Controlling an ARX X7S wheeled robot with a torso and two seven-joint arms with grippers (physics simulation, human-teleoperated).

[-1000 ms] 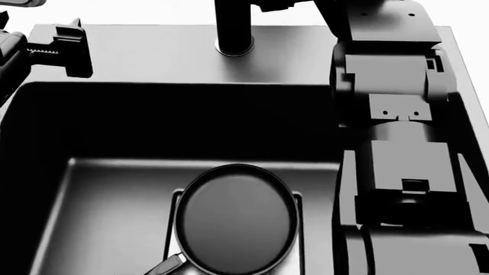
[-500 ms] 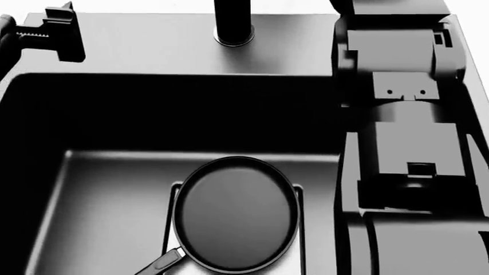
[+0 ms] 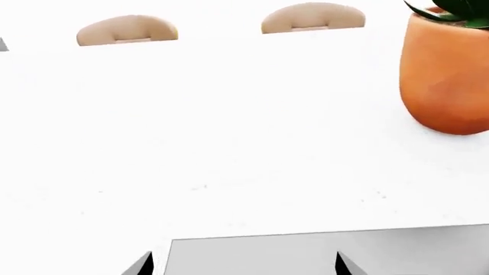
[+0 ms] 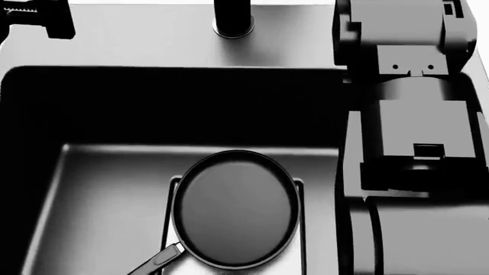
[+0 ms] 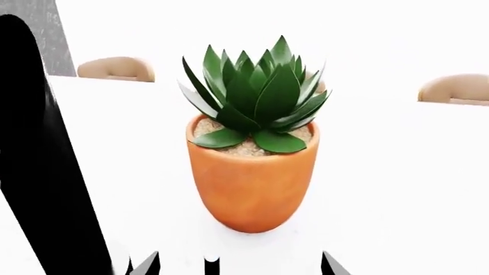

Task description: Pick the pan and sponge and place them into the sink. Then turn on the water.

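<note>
1 pan (image 4: 235,209) lies in the sink (image 4: 107,195); no sponge visible. Both grippers' fingertips stand apart, empty. Approach the faucet (image 4: 233,20) lever slowly.

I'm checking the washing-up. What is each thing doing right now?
pan: lying flat in the sink, over the drain plate.
sponge: not visible.
faucet: no water seen running.
left gripper: open, empty.
right gripper: open, facing the potted plant.
</note>
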